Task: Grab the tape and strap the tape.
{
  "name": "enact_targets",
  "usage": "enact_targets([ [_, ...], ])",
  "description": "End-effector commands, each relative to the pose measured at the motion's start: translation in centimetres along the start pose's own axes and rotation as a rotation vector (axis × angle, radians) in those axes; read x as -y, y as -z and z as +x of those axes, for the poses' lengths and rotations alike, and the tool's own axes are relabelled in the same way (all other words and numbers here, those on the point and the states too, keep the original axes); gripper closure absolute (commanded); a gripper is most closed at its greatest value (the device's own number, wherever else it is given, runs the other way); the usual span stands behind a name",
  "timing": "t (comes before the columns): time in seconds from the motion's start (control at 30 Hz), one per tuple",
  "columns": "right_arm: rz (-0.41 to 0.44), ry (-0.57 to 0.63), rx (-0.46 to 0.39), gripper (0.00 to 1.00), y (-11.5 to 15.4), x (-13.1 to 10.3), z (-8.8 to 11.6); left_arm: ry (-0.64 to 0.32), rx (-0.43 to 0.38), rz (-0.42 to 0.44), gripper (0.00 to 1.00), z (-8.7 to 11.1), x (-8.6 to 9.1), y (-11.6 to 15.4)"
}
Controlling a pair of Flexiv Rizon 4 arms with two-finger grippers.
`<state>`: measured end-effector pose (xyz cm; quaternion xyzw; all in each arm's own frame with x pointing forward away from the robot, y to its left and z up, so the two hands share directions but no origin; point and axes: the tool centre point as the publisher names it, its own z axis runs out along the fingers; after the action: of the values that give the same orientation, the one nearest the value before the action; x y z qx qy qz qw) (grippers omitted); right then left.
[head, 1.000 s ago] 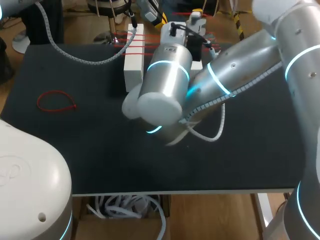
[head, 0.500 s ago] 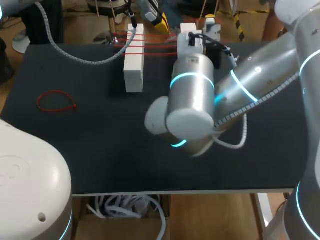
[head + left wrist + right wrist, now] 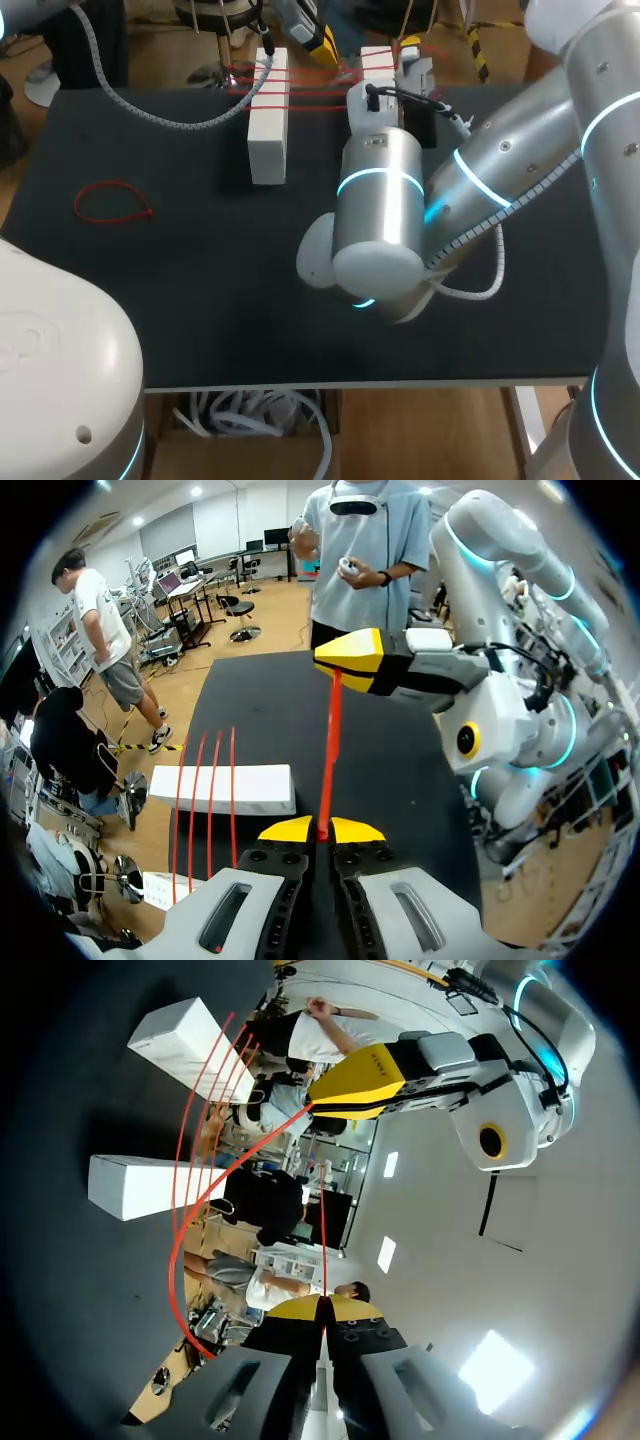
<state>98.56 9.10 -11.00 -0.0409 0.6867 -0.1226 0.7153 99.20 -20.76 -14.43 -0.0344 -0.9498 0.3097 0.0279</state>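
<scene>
— Thin red tape strap (image 3: 328,740): grabbed already. One end clamped in the left arm's fingers (image 3: 288,830), the other in the right arm's fingers (image 3: 295,1308), both pairs pressed together on it. Held over the far part of the black table (image 3: 150,280).

— And the strapping?

— Seemingly not yet done for this one. Four red straps (image 3: 208,790) strung across two white rectangular blocks (image 3: 267,140); another red loop (image 3: 110,200) lying well apart, untouched.

— Direction?

— Long axis straight from one pair of fingers to the other, roughly parallel to the strung four.
</scene>
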Motion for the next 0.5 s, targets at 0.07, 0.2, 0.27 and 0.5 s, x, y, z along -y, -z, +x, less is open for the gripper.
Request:
enact_targets([
  [0.07, 0.028, 0.003, -0.006, 1.0, 0.1, -1.4, -0.3, 0.002, -0.002, -0.005, 1.0, -0.1, 0.1, 0.1],
  [0.2, 0.035, 0.007, -0.015, 1.0, 0.3, -2.1, -0.5, 0.002, -0.002, -0.005, 1.0, -0.1, 0.1, 0.1],
  [0.27, 0.041, 0.009, -0.016, 1.0, 0.4, -2.4, -0.5, 0.002, -0.002, -0.005, 1.0, -0.1, 0.1, 0.1],
  [0.5, 0.061, 0.022, -0.018, 1.0, 0.4, -3.4, -0.5, 0.002, -0.002, -0.005, 1.0, -0.1, 0.1, 0.1],
])
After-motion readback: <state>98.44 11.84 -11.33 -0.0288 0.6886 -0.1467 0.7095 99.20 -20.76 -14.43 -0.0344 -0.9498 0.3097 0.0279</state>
